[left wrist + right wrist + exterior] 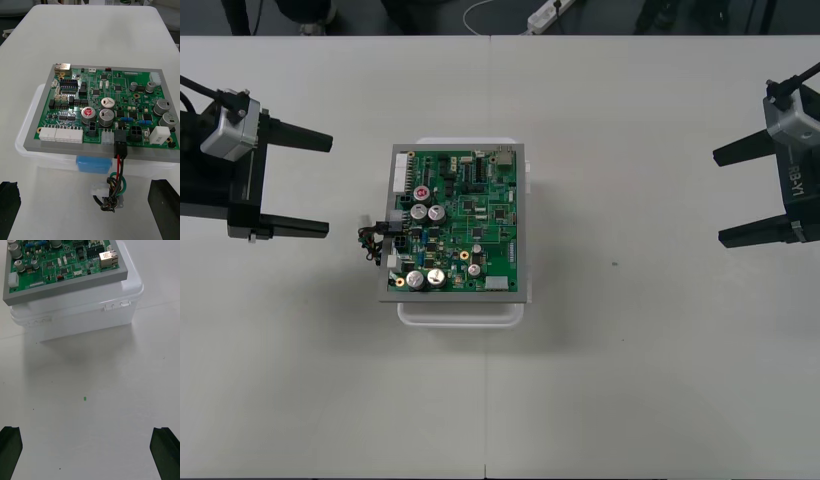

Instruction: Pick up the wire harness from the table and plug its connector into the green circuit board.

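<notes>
The green circuit board (457, 221) sits on its white base (460, 312) mid-table. The wire harness (370, 236) hangs off the board's left edge. In the left wrist view its black plug (120, 144) is seated in a board connector, and the red, black and green wires (118, 176) drop to the socket end (110, 200) beside the base. My left gripper (292, 184) stands open to the left of the harness, apart from it. My right gripper (750, 192) waits open at the far right. The right wrist view faces the board (63, 262) and base (78, 311).
The table's far edge and a strip of dark floor with cables (510, 15) run along the top of the front view. A small green speck (84, 398) lies on the table before the right gripper.
</notes>
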`<state>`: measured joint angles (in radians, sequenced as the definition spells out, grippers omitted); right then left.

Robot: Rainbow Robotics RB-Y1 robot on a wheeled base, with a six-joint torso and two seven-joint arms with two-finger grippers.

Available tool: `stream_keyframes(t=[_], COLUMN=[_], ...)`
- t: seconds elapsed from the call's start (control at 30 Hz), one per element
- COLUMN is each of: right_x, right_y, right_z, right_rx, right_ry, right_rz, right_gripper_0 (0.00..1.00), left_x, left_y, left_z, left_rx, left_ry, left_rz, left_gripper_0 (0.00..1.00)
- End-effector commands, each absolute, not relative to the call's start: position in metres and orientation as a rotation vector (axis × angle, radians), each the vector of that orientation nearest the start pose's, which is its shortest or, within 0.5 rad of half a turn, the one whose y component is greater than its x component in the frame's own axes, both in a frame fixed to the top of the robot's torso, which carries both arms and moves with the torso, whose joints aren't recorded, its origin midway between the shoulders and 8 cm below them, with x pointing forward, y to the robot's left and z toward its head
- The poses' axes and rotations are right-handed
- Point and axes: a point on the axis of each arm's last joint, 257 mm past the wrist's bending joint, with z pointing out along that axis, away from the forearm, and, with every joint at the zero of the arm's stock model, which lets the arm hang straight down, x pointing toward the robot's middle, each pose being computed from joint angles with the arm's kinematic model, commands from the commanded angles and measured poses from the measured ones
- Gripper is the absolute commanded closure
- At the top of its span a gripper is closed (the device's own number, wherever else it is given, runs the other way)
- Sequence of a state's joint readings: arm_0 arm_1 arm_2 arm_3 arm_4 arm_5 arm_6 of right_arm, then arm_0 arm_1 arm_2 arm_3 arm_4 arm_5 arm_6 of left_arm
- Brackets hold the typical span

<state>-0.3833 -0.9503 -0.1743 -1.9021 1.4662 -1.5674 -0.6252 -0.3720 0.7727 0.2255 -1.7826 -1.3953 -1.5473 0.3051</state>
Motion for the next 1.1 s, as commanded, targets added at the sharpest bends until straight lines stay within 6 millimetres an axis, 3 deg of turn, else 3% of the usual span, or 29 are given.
stream_keyframes(t=[0.03,0.43,1.1], right_x=[0.387,0.383,0.383], right_y=[-0.213,-0.214,-0.218], right_z=[-0.059,-0.064,-0.07], right_rx=[-1.509,-1.485,-1.523], right_ry=[1.735,1.763,1.712], right_rz=[0.429,0.446,0.455], right_gripper_0=[0.0,0.0,0.0], left_x=[0.395,0.391,0.392], left_y=[0.172,0.164,0.164], left_z=[-0.066,-0.074,-0.071], left_rx=[1.643,1.682,1.679], left_ry=[1.342,1.328,1.319], left_rz=[-0.513,-0.526,-0.522], left_gripper_0=[0.0,0.0,0.0])
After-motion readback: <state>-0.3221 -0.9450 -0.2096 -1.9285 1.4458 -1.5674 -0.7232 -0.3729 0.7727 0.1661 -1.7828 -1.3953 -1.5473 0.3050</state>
